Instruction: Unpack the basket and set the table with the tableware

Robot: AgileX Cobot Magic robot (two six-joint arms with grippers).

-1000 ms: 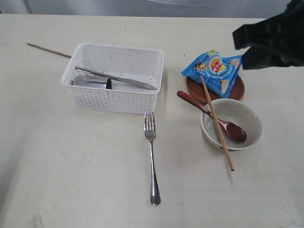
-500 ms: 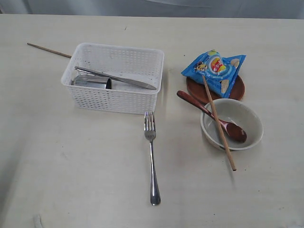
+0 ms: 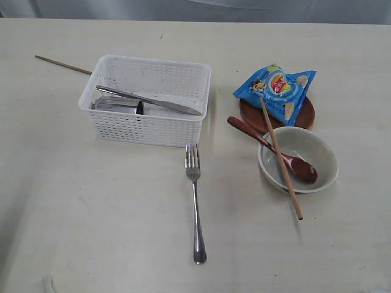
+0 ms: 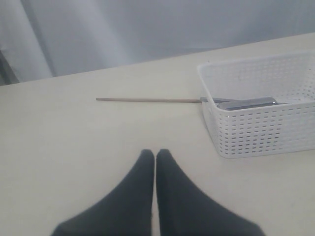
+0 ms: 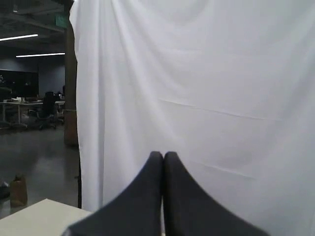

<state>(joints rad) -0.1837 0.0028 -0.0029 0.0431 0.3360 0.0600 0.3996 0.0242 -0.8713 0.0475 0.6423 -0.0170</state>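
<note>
The white basket (image 3: 146, 101) (image 4: 261, 118) stands left of centre on the cream table (image 3: 91, 213). Inside lie a steel knife (image 3: 149, 101) and a steel cup (image 3: 119, 105) on its side. A steel fork (image 3: 195, 201) lies in front of the basket. A brown plate (image 3: 305, 116) sits under the blue snack bag (image 3: 276, 88). The white bowl (image 3: 321, 155) holds a red-brown spoon (image 3: 272, 146), with one chopstick (image 3: 279, 159) across it. Another chopstick (image 3: 61, 65) (image 4: 147, 100) lies to the left of the basket. Neither gripper shows in the exterior view. My left gripper (image 4: 155, 153) is shut and empty above the table; my right gripper (image 5: 163, 155) is shut and empty, facing a white curtain.
A white curtain (image 5: 197, 73) fills the right wrist view, with a dim room beside it. A pale backdrop (image 4: 147, 29) runs behind the table's far edge.
The right arm, seen at the top right a second ago, has left the exterior view. Nothing on the table has moved.
</note>
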